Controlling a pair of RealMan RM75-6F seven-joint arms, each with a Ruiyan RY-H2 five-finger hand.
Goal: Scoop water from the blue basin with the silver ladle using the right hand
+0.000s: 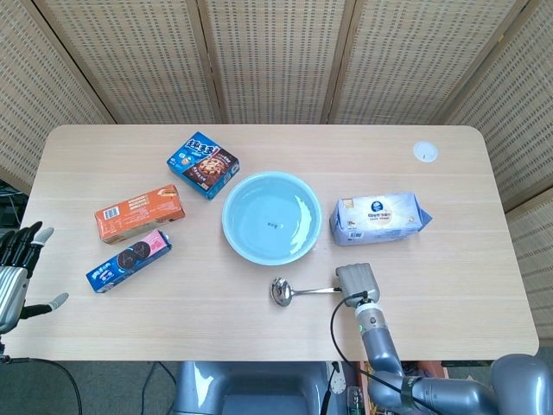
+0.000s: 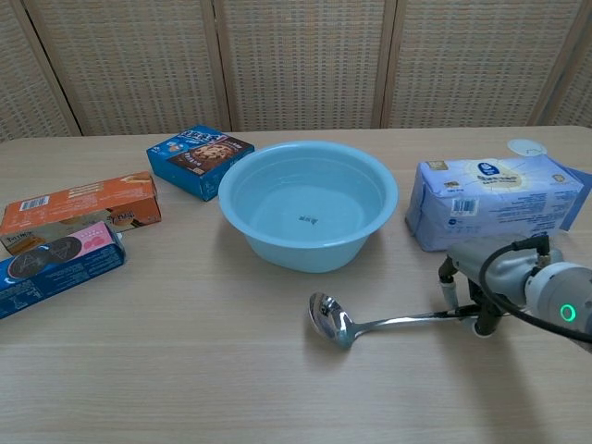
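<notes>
The blue basin (image 1: 228,230) (image 2: 305,253) stands mid-table with shallow water in it. In front of it lies the silver ladle (image 1: 279,291) (image 2: 329,318), its bowl to the left and its handle running right. My right hand (image 1: 357,282) (image 2: 482,281) grips the end of that handle, fingers curled down around it, just in front of the tissue pack. The ladle bowl is at or just above the tabletop, outside the basin. My left hand (image 1: 15,275) hangs off the table's left edge with fingers spread and holds nothing; the chest view does not show it.
A tissue pack (image 1: 380,217) (image 2: 495,199) lies right of the basin. A blue cookie box (image 1: 203,164) (image 2: 199,159), an orange box (image 1: 140,213) (image 2: 79,208) and a blue biscuit pack (image 1: 129,260) (image 2: 60,259) lie to the left. A white disc (image 1: 425,152) (image 2: 527,147) sits far right.
</notes>
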